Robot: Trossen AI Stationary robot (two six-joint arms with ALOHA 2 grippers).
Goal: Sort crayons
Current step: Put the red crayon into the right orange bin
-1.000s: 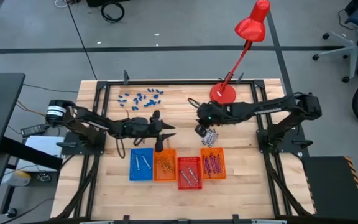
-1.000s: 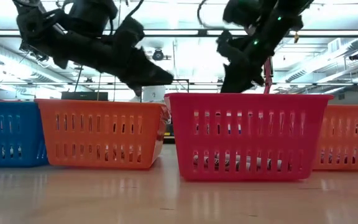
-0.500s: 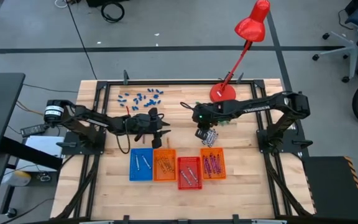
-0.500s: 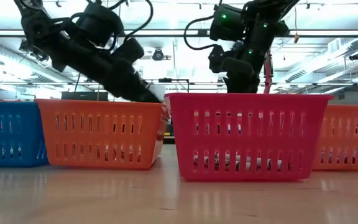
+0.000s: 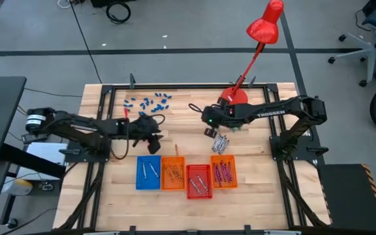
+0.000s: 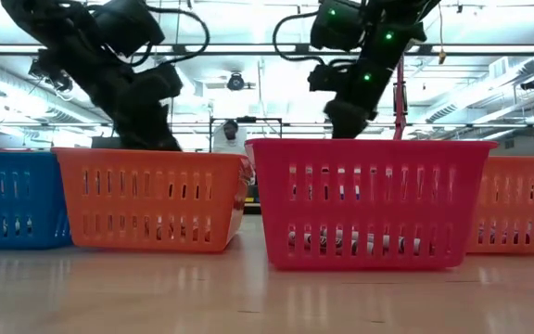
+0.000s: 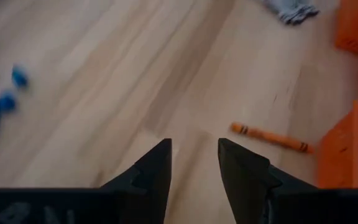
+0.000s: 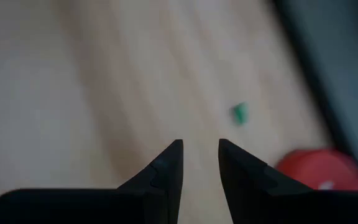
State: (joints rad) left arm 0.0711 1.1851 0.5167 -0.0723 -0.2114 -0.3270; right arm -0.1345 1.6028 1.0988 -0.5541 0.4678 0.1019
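Since both end effectors hang released and empty, main risk: the loose orange crayon can be nudged and rolled instead of being gripped.
Cause: it is a round stick lying flat on smooth wood, so a finger landing off-centre would likely push it along the desk, perhaps against the wall of the orange tray just beside it.
Left end effector: fingers are parted with nothing between them; it is held above bare wood, near the orange crayon but not touching it.
Right end effector: fingers are likewise parted and empty; it is held over the desk between the red lamp base and the grey crayon pile.
Second risk: several sticks could be caught at once in the grey pile, since they lie heaped and crossed (a mixed grab would spoil the sort).
Third risk: a tray wall could be clipped on a low pass, and the light plastic trays would probably slide.
Crayons: thin, short, paper-wrapped cylinders; some are already laid in the blue tray, the orange tray, the red tray and the far orange tray, the rest being the loose orange one and the grey pile.
Trays: rectangular baskets of glossy plastic with slotted walls, set side by side.
Desk surface: pale planked wood with visible grain, framed in dark metal.
Other bits: stubby blue pieces are scattered at the far edge, well apart from the trays; one green piece is seen near the lamp base.
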